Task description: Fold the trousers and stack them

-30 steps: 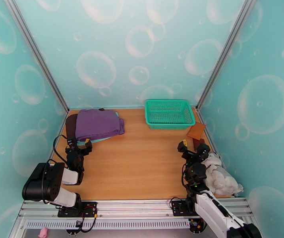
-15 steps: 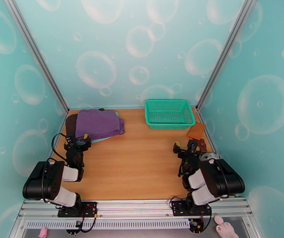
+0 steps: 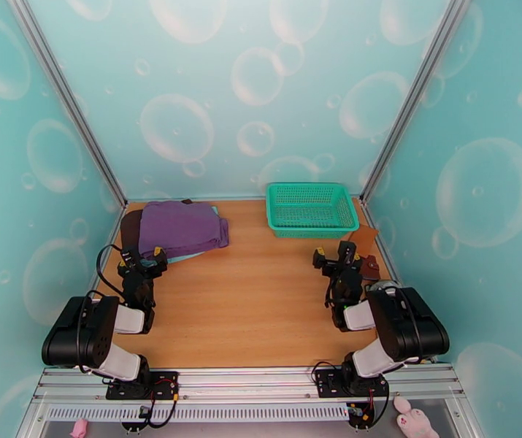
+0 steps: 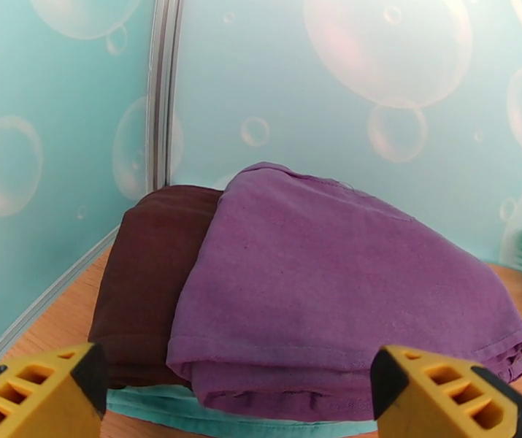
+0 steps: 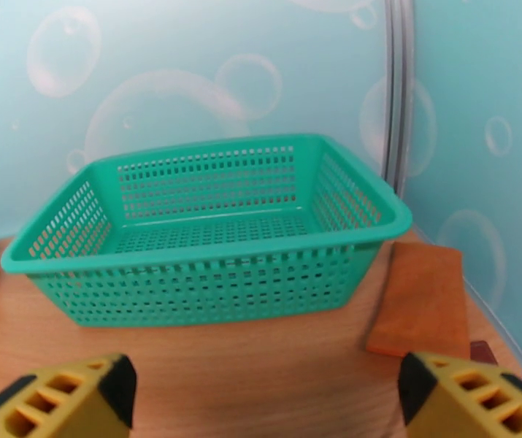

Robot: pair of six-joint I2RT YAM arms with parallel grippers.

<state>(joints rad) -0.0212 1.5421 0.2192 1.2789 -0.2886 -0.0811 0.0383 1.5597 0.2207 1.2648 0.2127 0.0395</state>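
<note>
Having moved inward, right end effector [image 3: 332,252] gapes empty, as does left end effector [image 3: 141,258]

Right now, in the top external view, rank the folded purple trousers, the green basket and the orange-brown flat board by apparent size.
1. purple trousers and green basket: nearly equal footprints, too close to rank.
2. orange-brown board: clearly the smallest.

Purple trousers [image 3: 182,228] folded into compact bundle, folded edge toward near side, lying flat atop dark brown cloth [image 3: 129,231] and teal cloth [image 4: 151,404], far-left table [image 3: 261,308] corner.
</note>
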